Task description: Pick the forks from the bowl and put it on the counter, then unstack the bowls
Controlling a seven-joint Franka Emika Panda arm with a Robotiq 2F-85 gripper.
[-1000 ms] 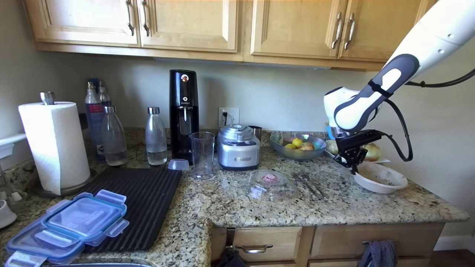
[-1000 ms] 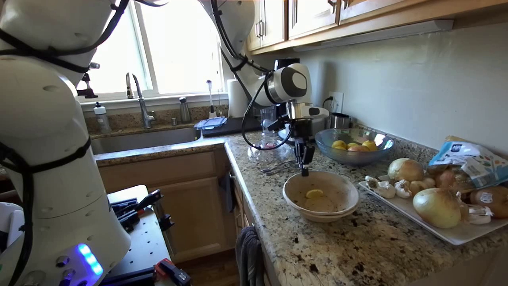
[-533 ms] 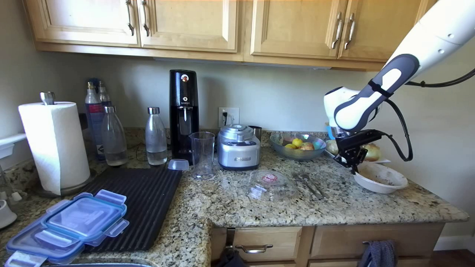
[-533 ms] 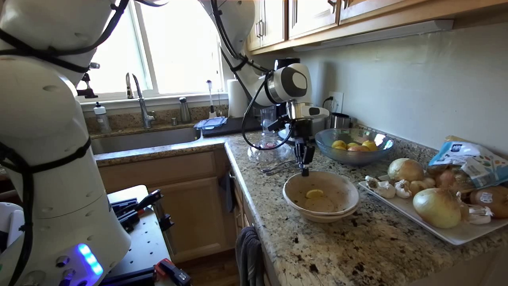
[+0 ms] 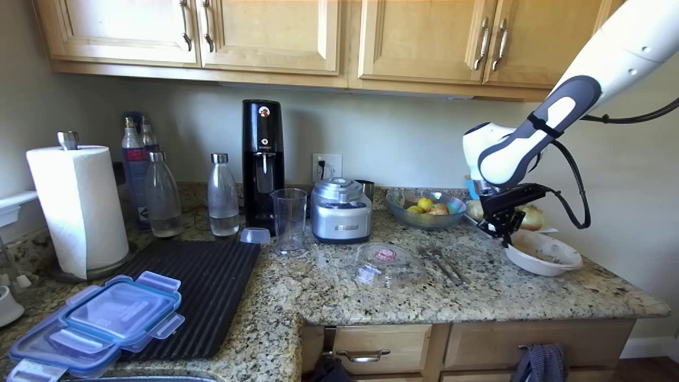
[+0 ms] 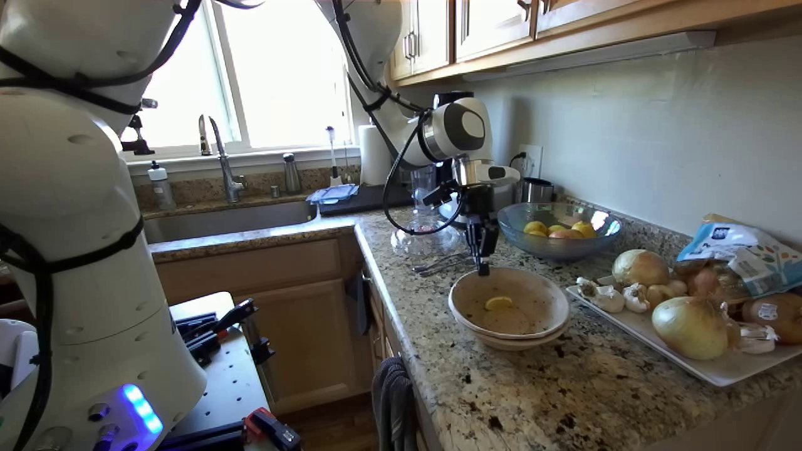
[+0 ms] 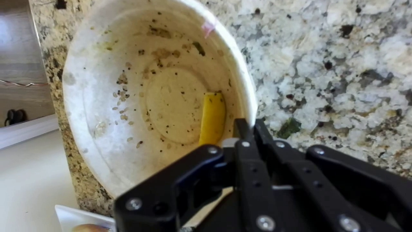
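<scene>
Two off-white bowls stand nested near the counter's end, the upper bowl [image 6: 532,297] inside the lower bowl [image 6: 515,344]. Food bits and a yellow lemon piece [image 7: 213,117] lie in the upper one. My gripper [image 7: 252,125] is shut on that bowl's rim, one finger inside and one outside, in the wrist view. In both exterior views the gripper [image 6: 482,269] points down at the rim's edge, also where the gripper [image 5: 505,242] shows from the front. Beside the bowls, the forks [image 5: 445,270] rest on the speckled granite counter [image 5: 339,300].
A clear plastic container [image 5: 390,268] lies left of the forks. Behind stand a food processor [image 5: 341,218] and a glass fruit bowl [image 6: 551,249]. A white tray [image 6: 719,374] with onions and garlic sits close to the bowls. A towel [image 6: 395,401] hangs at the counter's front.
My gripper has risen very slightly, and the upper bowl's rim has shifted a little up and sideways with it. The forks have not moved.
</scene>
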